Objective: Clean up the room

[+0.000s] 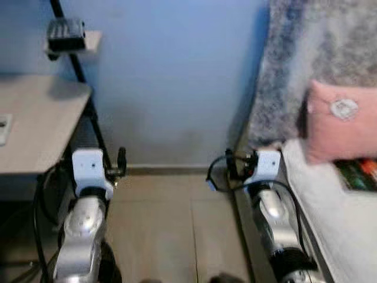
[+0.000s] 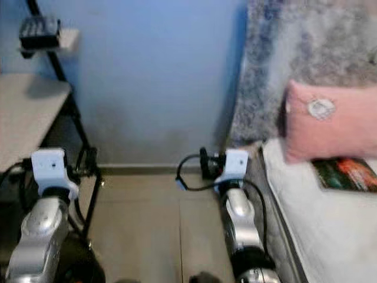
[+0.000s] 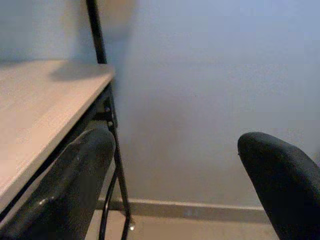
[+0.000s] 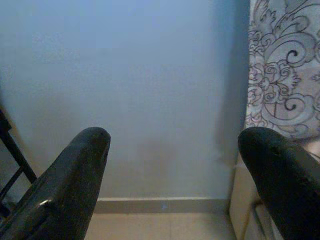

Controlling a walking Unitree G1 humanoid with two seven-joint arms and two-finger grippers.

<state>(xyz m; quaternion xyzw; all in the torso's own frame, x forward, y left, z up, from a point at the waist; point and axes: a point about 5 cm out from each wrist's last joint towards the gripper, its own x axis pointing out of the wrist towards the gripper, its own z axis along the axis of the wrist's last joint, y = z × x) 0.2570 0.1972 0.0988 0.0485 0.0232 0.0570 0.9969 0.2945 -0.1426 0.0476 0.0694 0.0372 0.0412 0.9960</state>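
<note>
— What's lying on the bed?
— A pink pillow (image 1: 341, 121), leaning against the patterned grey curtain, and just below it a dark book (image 2: 347, 173), flat on the white sheet.

Both arms (image 1: 82, 230) (image 1: 277, 224) reach forward, jaws spread apart.

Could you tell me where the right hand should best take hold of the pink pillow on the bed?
Probably its near left corner: the pink pillow leans against the patterned curtain, that corner facing the open right hand. Come in from the left, pinching the soft edge.
</note>
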